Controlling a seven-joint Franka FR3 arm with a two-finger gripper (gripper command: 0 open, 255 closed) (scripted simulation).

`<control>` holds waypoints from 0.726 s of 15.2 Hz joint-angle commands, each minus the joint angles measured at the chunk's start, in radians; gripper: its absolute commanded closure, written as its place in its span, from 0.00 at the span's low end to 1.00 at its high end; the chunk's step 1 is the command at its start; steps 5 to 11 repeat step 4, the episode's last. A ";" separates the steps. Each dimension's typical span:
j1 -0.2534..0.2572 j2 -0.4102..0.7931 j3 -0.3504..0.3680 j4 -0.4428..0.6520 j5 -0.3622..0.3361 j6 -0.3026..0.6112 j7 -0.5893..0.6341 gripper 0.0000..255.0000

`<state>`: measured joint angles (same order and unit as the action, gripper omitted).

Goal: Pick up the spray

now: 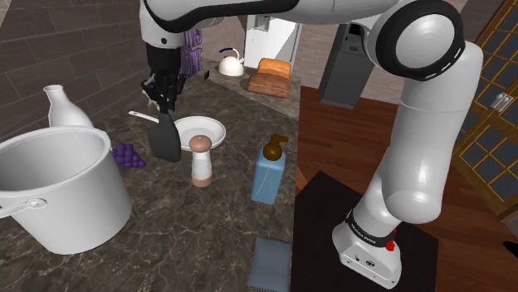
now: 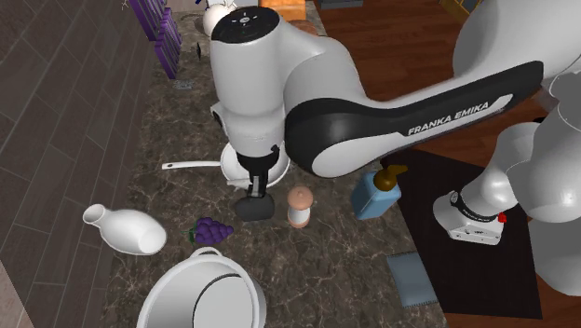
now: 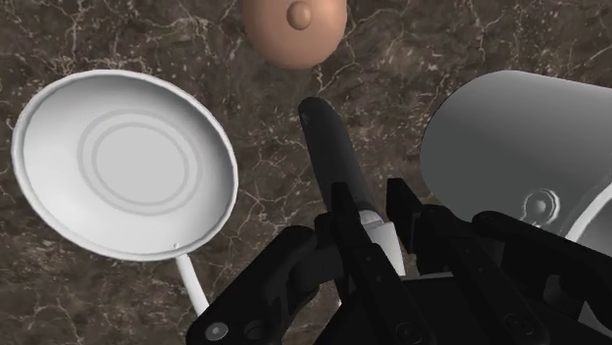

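The gripper [image 3: 371, 201] covers part of the black spray [image 3: 329, 142] at its neck; the white pot [image 1: 66, 207] runs off the shoulder view's left edge (handle included).

Soft, even, rather dim light in all three views. The dark marbled counter [image 1: 207, 232] shows its pale veins. The white arm [image 1: 432, 149] shades to grey on its curves. The black claw [image 3: 372, 201] and the dark spray bottle [image 3: 329, 137] it clasps merge in tone. Outlines are crisp.

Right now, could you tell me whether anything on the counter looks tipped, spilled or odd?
Nothing stands out: the dark spray bottle stands upright in the gripper, and the pot, jug and blue dispenser are upright too.
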<state>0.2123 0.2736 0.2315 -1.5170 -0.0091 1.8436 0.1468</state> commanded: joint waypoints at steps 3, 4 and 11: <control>0.004 0.010 0.001 0.058 -0.003 -0.049 0.004 1.00; 0.004 0.010 0.001 0.058 -0.003 -0.049 0.004 1.00; 0.004 0.010 0.001 0.058 -0.003 -0.049 0.004 1.00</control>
